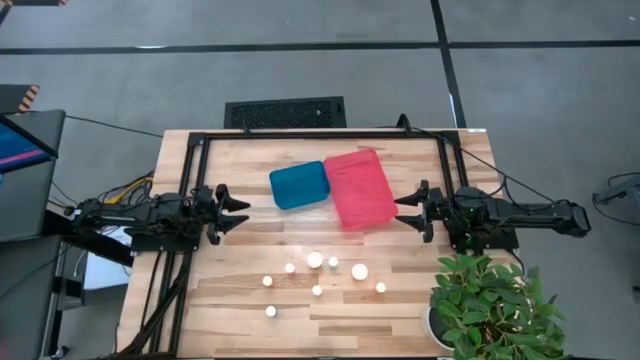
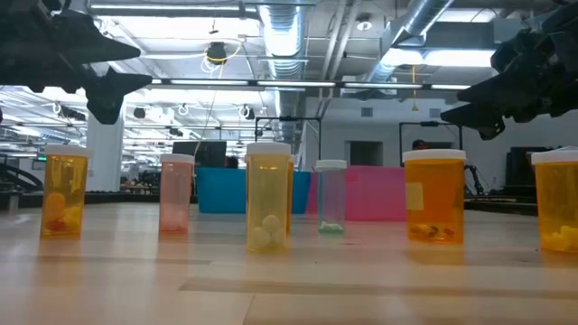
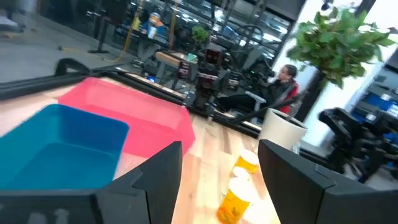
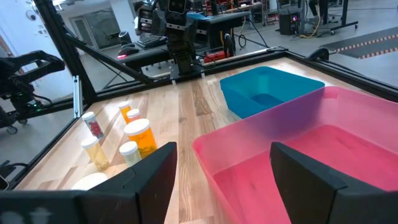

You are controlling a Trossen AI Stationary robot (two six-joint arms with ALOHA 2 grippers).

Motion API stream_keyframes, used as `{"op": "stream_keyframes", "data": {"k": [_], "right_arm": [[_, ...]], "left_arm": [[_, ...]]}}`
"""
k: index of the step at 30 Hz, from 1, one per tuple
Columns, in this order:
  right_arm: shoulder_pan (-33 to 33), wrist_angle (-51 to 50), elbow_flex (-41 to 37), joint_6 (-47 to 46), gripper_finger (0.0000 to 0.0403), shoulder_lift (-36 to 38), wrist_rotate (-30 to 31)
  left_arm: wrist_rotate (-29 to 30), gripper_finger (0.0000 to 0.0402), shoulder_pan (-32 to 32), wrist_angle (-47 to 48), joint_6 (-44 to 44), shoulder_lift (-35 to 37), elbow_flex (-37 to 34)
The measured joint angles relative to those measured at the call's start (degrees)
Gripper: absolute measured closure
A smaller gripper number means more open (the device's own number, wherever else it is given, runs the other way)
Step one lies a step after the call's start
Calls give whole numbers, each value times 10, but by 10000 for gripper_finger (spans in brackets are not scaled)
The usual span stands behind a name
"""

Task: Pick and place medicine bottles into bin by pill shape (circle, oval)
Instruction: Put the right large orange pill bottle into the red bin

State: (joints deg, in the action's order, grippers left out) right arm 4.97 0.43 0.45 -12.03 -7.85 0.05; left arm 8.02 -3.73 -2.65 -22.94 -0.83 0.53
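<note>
Several small medicine bottles with white caps (image 1: pixel 315 260) stand upright on the wooden table's near half; the low view shows their orange and clear bodies (image 2: pixel 268 199) resting on their bases. A blue bin (image 1: pixel 300 185) and a pink bin (image 1: pixel 360 188) sit side by side at the table's far middle. My left gripper (image 1: pixel 243 213) is open and empty, hovering left of the blue bin (image 3: pixel 62 146). My right gripper (image 1: pixel 400 212) is open and empty, hovering right of the pink bin (image 4: pixel 298 162). Both grippers are above the table (image 2: pixel 126 68) (image 2: pixel 461 101), away from the bottles.
A potted green plant (image 1: pixel 490 305) stands at the table's near right corner. A black frame (image 1: pixel 320 133) runs along the table's far edge and sides. Bare wood lies between the bins and the bottles.
</note>
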Motion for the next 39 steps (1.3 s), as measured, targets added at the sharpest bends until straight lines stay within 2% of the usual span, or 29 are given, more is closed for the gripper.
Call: {"op": "stream_keyframes", "data": {"k": [8,13,18,22,28,33,39], "right_arm": [[0,0,0,0,132,0,0],[0,0,0,0,132,0,0],[-1,12,0,-4,132,0,0],[-1,63,0,-118,132,1,-1],[-1,84,0,-221,132,0,-1],[-1,88,0,-338,132,0,-1],[0,89,0,-365,132,0,-1]], "left_arm": [[8,198,0,1,-85,0,0],[41,198,0,-4,-155,0,0],[103,197,0,-16,-190,0,0],[120,198,0,-16,-256,0,0],[181,198,0,-18,-270,0,0],[209,198,0,-18,-275,0,0],[212,198,0,-20,-309,0,0]]}}
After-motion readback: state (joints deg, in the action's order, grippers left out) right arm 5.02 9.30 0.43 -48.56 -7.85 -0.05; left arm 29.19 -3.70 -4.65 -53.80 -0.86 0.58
